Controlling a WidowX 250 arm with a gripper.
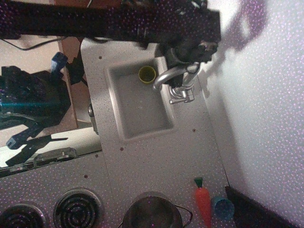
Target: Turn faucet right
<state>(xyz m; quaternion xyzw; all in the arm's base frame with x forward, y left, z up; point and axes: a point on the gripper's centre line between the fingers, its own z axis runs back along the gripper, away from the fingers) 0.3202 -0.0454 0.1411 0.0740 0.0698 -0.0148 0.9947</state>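
Note:
The faucet is shiny silver and stands at the right rim of the sink. Its gooseneck spout curves left over the basin and its small lever points left toward the basin. My gripper is dark and blurred. It hangs from the arm that stretches across the top of the view, and it sits right at the high bend of the spout. The bend is partly hidden by it. I cannot tell whether the fingers are closed on the spout or only beside it.
A yellow cup stands in the sink's back corner under the spout tip. A toy carrot and a blue cup lie at the front right, a pot and stove burners at the front. A white wall runs along the right.

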